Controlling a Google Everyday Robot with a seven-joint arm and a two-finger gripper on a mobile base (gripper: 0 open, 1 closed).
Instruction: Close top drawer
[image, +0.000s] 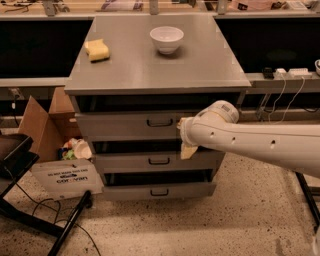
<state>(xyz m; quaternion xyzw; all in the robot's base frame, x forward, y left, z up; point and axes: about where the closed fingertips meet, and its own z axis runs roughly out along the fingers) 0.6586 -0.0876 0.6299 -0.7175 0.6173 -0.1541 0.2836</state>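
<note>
The top drawer (125, 126) is the tallest grey front of the three, with a small dark loop handle (160, 122) at its centre. It stands slightly out from the grey cabinet (150, 70), with a dark gap above it. My gripper (186, 142) is on a white arm reaching in from the right. It sits against the right part of the top drawer's front, just right of the handle, and reaches down past the drawer's lower edge. The drawer's inside is hidden.
Two shorter grey drawers (159, 162) (159, 191) sit below, also slightly out. A white bowl (166, 39) and a yellow sponge (97, 50) rest on the cabinet top. A cardboard box (45, 125) with a white printed side and a black stand (20, 165) are at the left. Cables hang at the right.
</note>
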